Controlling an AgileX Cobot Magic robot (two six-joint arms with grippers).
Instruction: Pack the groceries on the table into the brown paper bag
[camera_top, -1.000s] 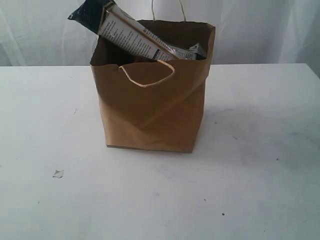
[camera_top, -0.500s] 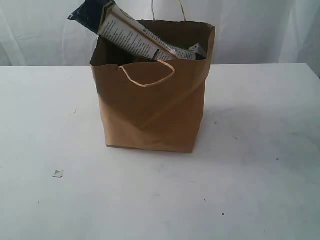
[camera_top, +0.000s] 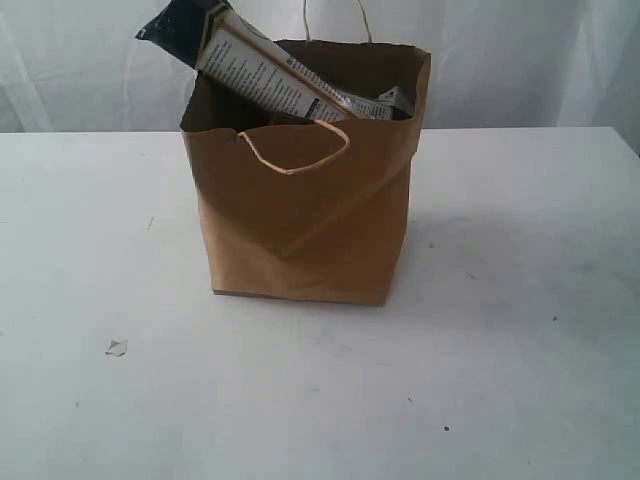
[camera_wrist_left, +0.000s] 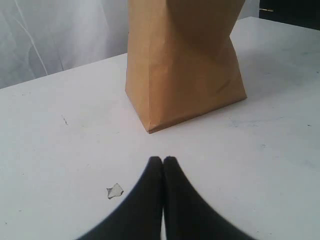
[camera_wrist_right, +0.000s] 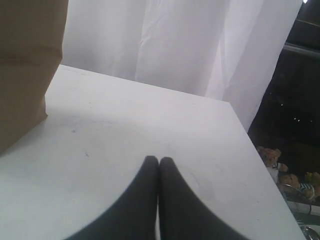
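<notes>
The brown paper bag (camera_top: 305, 210) stands upright in the middle of the white table (camera_top: 520, 350). A long dark-blue packet (camera_top: 250, 60) leans out of its open top toward the left, and a small blue-silver packet (camera_top: 393, 102) peeks over the rim on the right. Whatever else is in the bag is hidden. Neither arm shows in the exterior view. My left gripper (camera_wrist_left: 163, 160) is shut and empty, low over the table short of the bag (camera_wrist_left: 185, 70). Beside the bag's (camera_wrist_right: 25, 65) other side, my right gripper (camera_wrist_right: 159, 160) is also shut with nothing in it.
A small torn scrap (camera_top: 117, 347) lies on the table at the front left, also in the left wrist view as a scrap (camera_wrist_left: 115, 190) beside the fingers. White curtains (camera_top: 520, 60) hang behind the table. The table's right edge (camera_wrist_right: 250, 145) drops off to dark clutter.
</notes>
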